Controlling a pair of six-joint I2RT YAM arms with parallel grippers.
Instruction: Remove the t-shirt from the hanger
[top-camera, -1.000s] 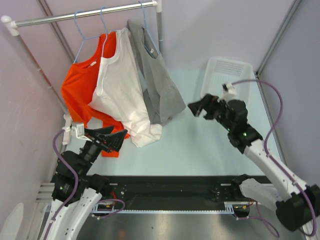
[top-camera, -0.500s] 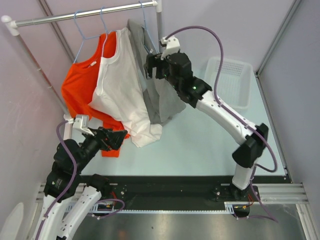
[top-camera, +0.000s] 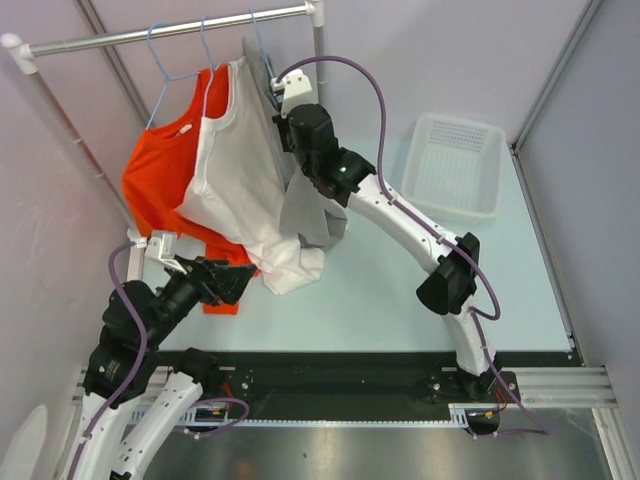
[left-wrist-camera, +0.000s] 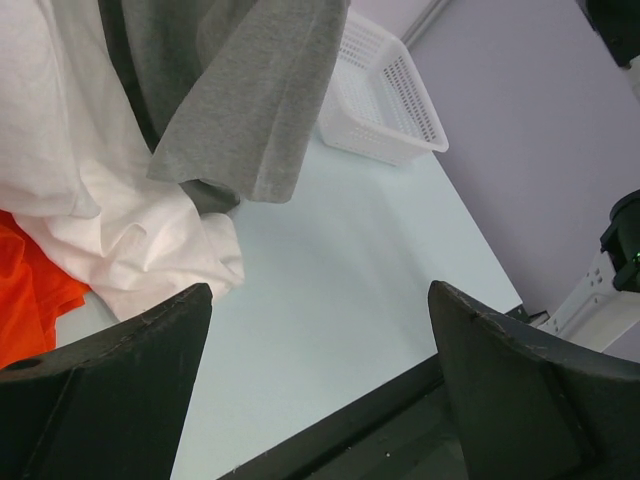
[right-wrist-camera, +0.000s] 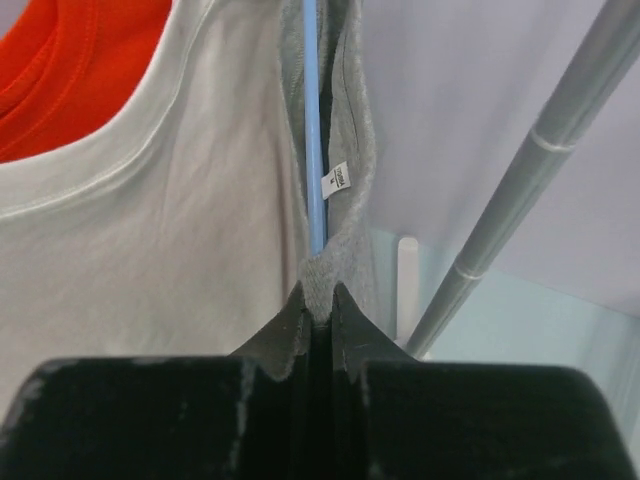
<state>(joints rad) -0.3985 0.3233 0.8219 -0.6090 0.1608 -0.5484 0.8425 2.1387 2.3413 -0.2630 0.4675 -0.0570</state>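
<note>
The right arm (top-camera: 400, 215) rises from its near base, bends at the elbow and stretches far and left. Its hand (right-wrist-camera: 318, 308) is high, jaws pressed together on a fold of the grey t-shirt (right-wrist-camera: 352, 215). The left arm (top-camera: 125, 345) is folded low at the near left, its hand (top-camera: 232, 281) pointing right with fingers (left-wrist-camera: 120, 370) spread wide, gripping nothing.

Soft, even light falls on pale lilac walls (top-camera: 430, 50) all round. Above and just beyond the right claw (right-wrist-camera: 318, 302) runs a silver rail (top-camera: 150, 32), and its upright pole (right-wrist-camera: 520, 190) stands close on the claw's right. Below the claw spreads a mint tabletop (top-camera: 380, 290), with a white basket (top-camera: 455, 165) well off to the claw's right.
</note>
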